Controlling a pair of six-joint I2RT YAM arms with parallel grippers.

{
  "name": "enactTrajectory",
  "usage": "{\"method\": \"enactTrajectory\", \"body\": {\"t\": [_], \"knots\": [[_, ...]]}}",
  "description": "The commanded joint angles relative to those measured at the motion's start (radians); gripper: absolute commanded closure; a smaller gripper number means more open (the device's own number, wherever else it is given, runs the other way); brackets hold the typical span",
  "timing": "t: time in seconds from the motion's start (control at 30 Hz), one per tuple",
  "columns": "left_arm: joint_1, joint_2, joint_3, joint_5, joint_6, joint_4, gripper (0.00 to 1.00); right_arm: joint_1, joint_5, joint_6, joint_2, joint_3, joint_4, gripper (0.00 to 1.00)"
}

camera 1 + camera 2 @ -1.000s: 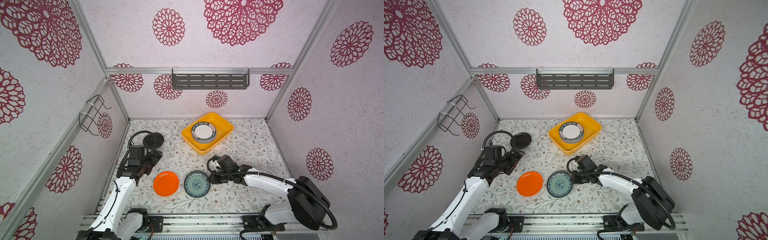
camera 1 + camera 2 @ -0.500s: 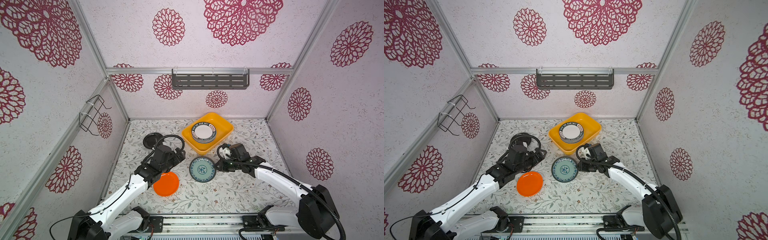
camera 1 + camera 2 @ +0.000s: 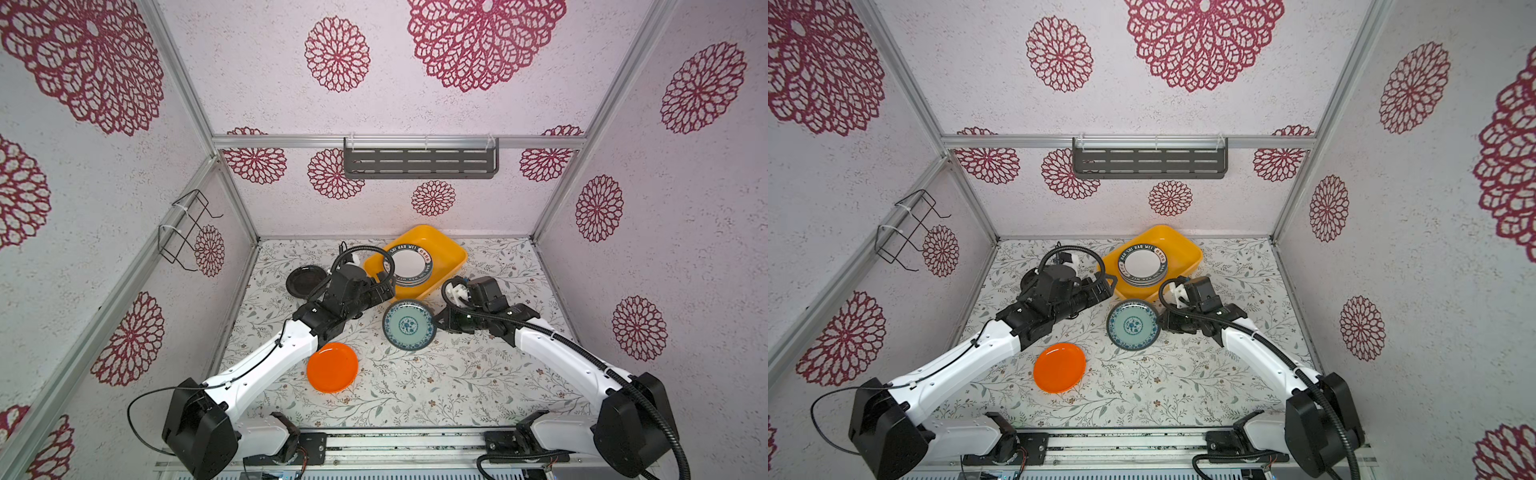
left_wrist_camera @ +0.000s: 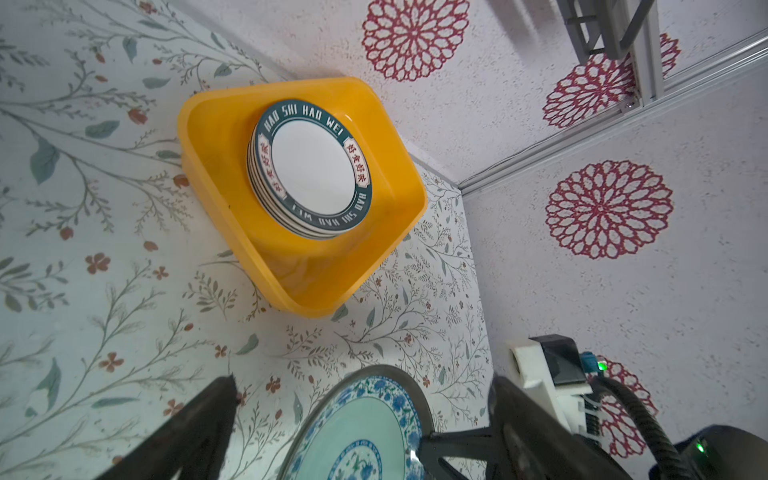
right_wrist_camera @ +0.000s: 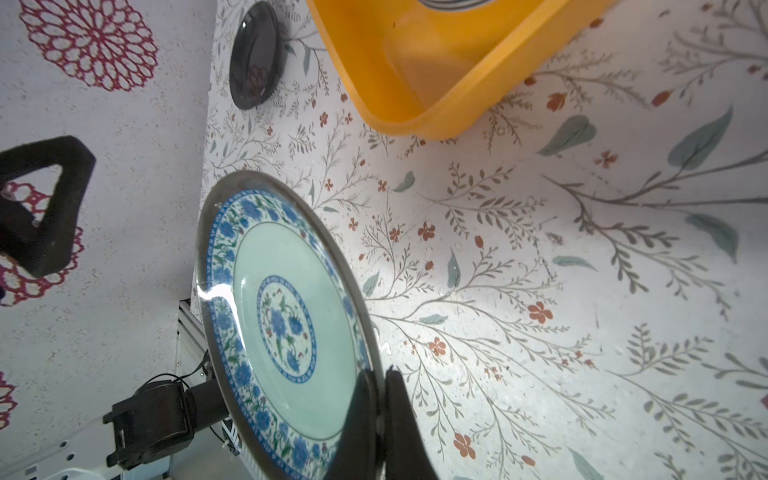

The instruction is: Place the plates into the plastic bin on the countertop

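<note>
My right gripper [image 3: 435, 323] [image 5: 380, 384] is shut on the rim of a teal patterned plate [image 3: 409, 325] [image 3: 1133, 325] [image 5: 282, 324]. The plate hangs tilted above the countertop [image 3: 457, 374], just in front of the yellow plastic bin [image 3: 453, 253] [image 4: 216, 108]. A stack of plates topped by a lettered-rim one [image 3: 411, 264] [image 4: 311, 170] lies in the bin. My left gripper [image 3: 384, 284] [image 4: 361, 386] stands open and holds nothing, between the bin's near-left wall and the teal plate. An orange plate [image 3: 332, 368] and a black plate [image 3: 303, 280] [image 5: 253, 54] lie on the countertop.
A grey slotted shelf [image 3: 419, 162] hangs on the back wall and a black wire rack [image 3: 187, 228] on the left wall. Both arm bases sit on the front rail [image 3: 395, 440]. The left arm partly hides the black plate in a top view.
My right gripper has lifted the teal plate off the countertop and carried it toward the bin. The left arm swung from the left wall to the middle, still open.
</note>
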Motion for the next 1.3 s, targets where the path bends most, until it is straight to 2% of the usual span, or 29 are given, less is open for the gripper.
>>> {"method": "enactTrajectory", "body": {"t": [0.0,0.17,0.33,0.5,0.63,0.8,1.03,1.27], "knots": [[0.080,0.053,0.078,0.057,0.101,0.030,0.03,-0.029,0.007,0.028,0.025,0.072,0.061,1.00],[0.171,0.144,0.186,0.132,0.138,0.054,0.03,-0.075,0.032,0.026,0.134,0.213,0.054,1.00],[0.214,0.235,0.298,0.178,0.217,0.026,0.03,-0.105,0.120,0.037,0.273,0.364,0.037,1.00],[0.247,0.311,0.356,0.219,0.261,0.033,0.03,-0.128,0.148,0.028,0.417,0.503,0.026,1.00],[0.285,0.355,0.375,0.263,0.255,0.061,0.03,-0.139,0.174,0.033,0.537,0.602,0.049,1.00],[0.313,0.365,0.363,0.234,0.271,0.061,0.03,-0.152,0.176,0.044,0.689,0.731,0.044,1.00],[0.369,0.369,0.332,0.242,0.255,0.104,0.03,-0.173,0.184,0.066,0.815,0.834,0.078,1.00],[0.401,0.379,0.331,0.225,0.244,0.123,0.03,-0.190,0.129,0.085,0.939,0.973,0.034,1.00]]}}
